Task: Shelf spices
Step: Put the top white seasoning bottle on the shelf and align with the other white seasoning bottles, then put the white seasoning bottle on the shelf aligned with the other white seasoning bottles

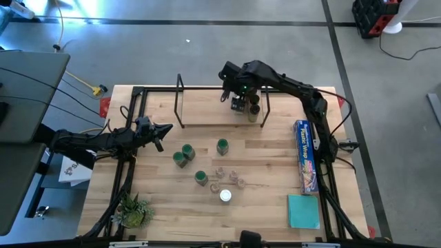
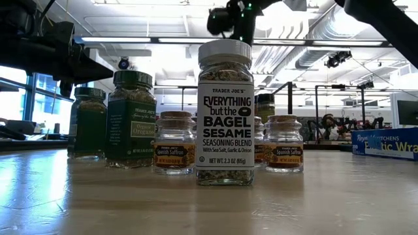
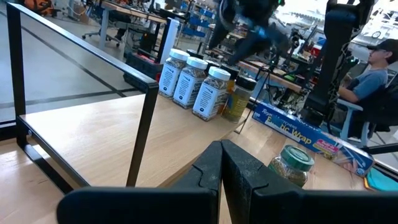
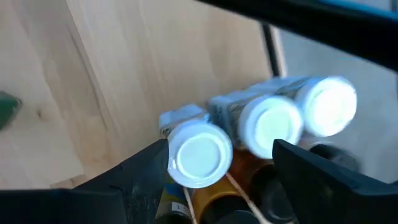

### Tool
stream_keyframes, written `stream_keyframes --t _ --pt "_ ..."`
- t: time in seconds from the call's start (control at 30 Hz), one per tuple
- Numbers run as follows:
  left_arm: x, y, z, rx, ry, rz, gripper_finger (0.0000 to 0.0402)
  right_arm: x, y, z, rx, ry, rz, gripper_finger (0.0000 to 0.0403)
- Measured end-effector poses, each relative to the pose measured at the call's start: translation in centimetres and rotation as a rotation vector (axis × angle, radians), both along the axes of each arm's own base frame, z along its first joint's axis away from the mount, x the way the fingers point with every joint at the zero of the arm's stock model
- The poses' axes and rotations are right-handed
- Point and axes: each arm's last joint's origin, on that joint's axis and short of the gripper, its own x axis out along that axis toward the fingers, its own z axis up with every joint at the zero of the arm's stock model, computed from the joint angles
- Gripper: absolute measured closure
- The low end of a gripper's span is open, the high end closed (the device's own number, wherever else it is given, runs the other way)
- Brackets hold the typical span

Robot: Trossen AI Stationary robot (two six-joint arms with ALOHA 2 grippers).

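On the shelf [image 1: 207,110], at its right end, three white-lidded jars [image 3: 193,78] stand in a row with a yellowish jar [image 3: 235,102] just beside them, so I'd call the task under halfway. Right pincer [image 4: 221,165] hovers directly above that group, fingers spread wide, nothing held; the nearest white lid sits between them in the wrist view. Left pincer [image 3: 221,168] waits over the bench's left side, fingers pressed together, empty, pointing toward the loose jars. Left to shelve, mid-bench: four green-lidded jars [image 1: 185,154], a cluster of small clear saffron jars [image 1: 227,176], and one white-lidded bagel-seasoning jar [image 2: 225,111] nearest the front edge. Bench [image 1: 158,200] is light wood planking, level, grain visible. Also on it: blue plastic-wrap box [image 1: 306,155] along the right side, teal cloth [image 1: 303,210] front right, small green plant [image 1: 132,210] front left. Room behind is an open lab with ceiling ducts, workstations, other rigs; a seated person [image 3: 373,71] shows in the left wrist view.
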Motion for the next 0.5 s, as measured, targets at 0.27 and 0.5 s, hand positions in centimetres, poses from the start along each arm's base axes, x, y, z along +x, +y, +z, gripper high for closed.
stream_keyframes --t 0.27,0.5 --pt "0.0 0.0 0.0 0.000 0.000 0.000 0.0396 0.2 2.9 4.7 0.076 -0.144 0.113 0.0122" --pt "0.0 0.0 0.0 0.000 0.001 0.000 0.0396 1.0 14.1 4.8 0.292 -0.191 0.390 0.0122"
